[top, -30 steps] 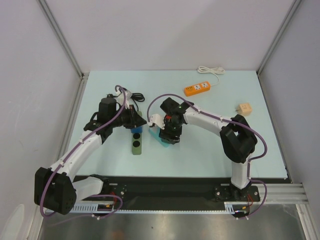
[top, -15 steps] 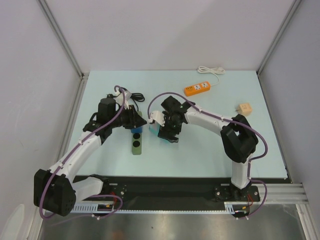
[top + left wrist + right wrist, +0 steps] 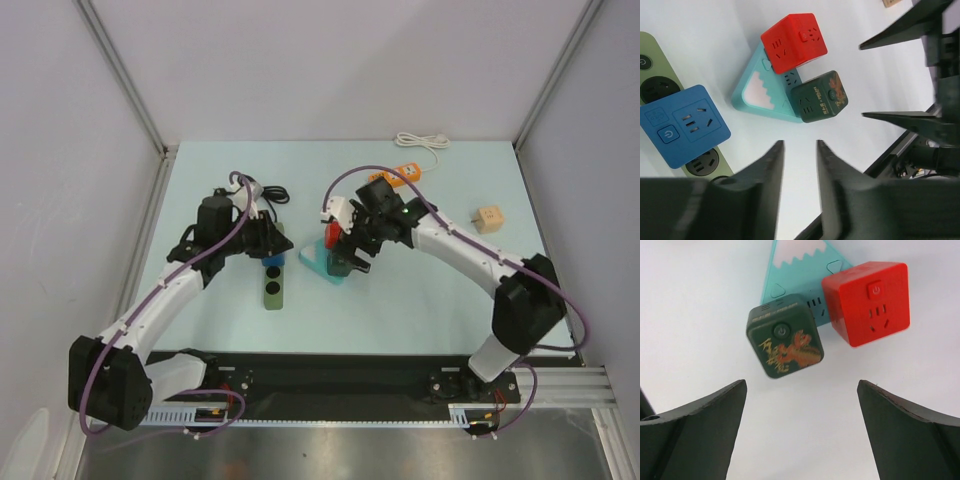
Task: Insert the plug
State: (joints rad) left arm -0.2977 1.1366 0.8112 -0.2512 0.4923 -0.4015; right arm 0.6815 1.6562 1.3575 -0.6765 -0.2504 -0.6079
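The plug's thin, looped black cord [image 3: 274, 194] lies at the back left, behind my left arm; the plug itself is too small to make out. My left gripper [image 3: 272, 248] [image 3: 799, 145] hangs over a blue socket cube [image 3: 685, 125] on the green power strip [image 3: 271, 288] [image 3: 655, 65]. Its fingers stand slightly apart, open, with nothing between them. My right gripper [image 3: 348, 262] [image 3: 801, 384] is wide open and empty above a teal triangular block [image 3: 314, 262] [image 3: 795, 270]. That block carries a red socket cube [image 3: 335, 236] [image 3: 866, 302] and a dark green cube [image 3: 785, 335].
An orange power strip [image 3: 393, 177] with a coiled white cord [image 3: 422, 141] lies at the back. A small tan cube [image 3: 488, 218] sits at the right. White walls close in the table on three sides.
My right arm has swung its elbow out to the right. Its gripper has shifted right and back off the teal block, uncovering the red cube. The left arm has hardly moved.
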